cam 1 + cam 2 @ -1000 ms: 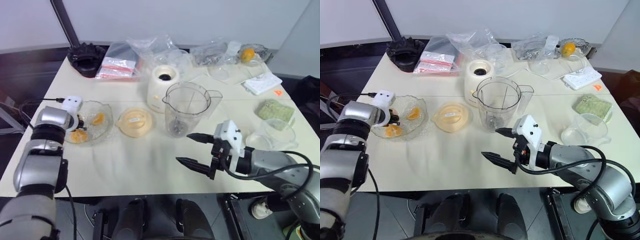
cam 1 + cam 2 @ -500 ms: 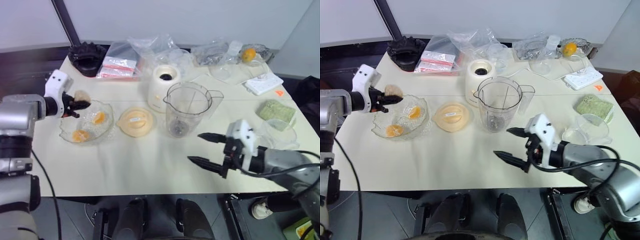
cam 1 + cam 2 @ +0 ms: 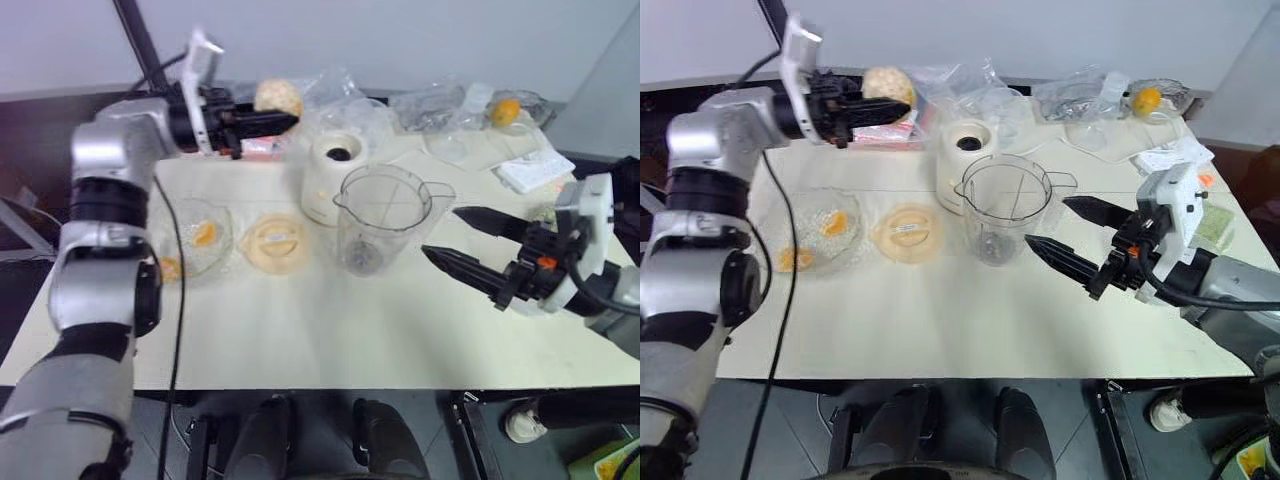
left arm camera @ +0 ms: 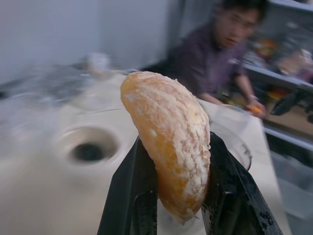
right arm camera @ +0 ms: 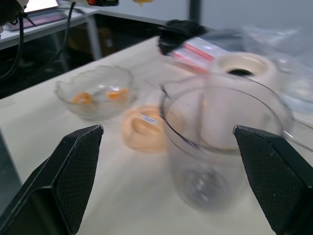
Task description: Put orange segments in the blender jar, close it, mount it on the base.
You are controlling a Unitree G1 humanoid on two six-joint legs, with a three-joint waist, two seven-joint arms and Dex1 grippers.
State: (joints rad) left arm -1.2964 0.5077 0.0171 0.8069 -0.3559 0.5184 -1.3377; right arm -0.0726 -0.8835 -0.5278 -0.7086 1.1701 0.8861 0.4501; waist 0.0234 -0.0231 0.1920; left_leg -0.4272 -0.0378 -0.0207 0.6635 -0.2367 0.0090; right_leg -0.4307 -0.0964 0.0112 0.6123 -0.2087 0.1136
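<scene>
The left gripper [image 3: 272, 121] clamps a pithy, pale-orange citrus segment [image 4: 168, 142], held high at eleven o'clock of the tall clear plastic blender jar [image 3: 385, 220], its long axis along the fingers (curved back outward). The jar stands upright mid-table on the matte cream tabletop [image 3: 320, 330], just before the cream-white rounded base [image 3: 330, 175]. The right gripper [image 3: 460, 240], jaws wide apart, sits at three o'clock.

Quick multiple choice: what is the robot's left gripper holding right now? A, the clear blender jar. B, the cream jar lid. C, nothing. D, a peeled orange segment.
D: the left gripper has its black fingers clamped on either side of a peeled orange segment, raised above the table.
</scene>
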